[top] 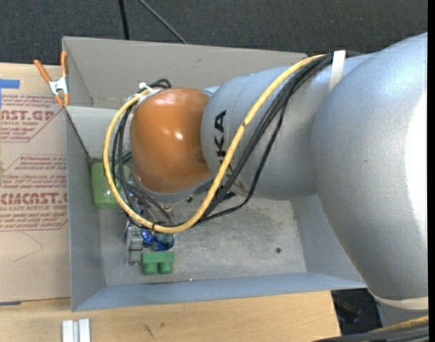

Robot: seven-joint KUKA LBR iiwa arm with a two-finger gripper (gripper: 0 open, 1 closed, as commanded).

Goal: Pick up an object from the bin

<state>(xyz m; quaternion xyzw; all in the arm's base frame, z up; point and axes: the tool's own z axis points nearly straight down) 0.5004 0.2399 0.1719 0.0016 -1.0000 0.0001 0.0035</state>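
Camera view, from above. Orange cover [167, 140] on the wrist, low inside the grey metal bin [203, 291], over its left half.

To the right of the cover: thick silver arm [359, 155], stretching in across the bin's right wall.

Around the cover: yellow cable [176, 227] and black cables, looping over its left side, sagging beneath it and running back along the arm.

Directly beneath the cover, toward the bin's near wall: grey metal parts [137, 238] of the wrist, half tangled in the cables. State of the jaws: cannot tell, hidden under the cover and the cables.

Beside those parts, also beneath the cover: small blue piece [161, 241], loose thing or part of the wrist, hard to say. Just below it, touching or nearly so: small dark green block [158, 263], flat on the bin floor, close to the near wall, the nearest loose thing to the wrist.

Left of the cover: pale green thing [102, 184], partly hidden by the cover and cables, against the bin's left wall.
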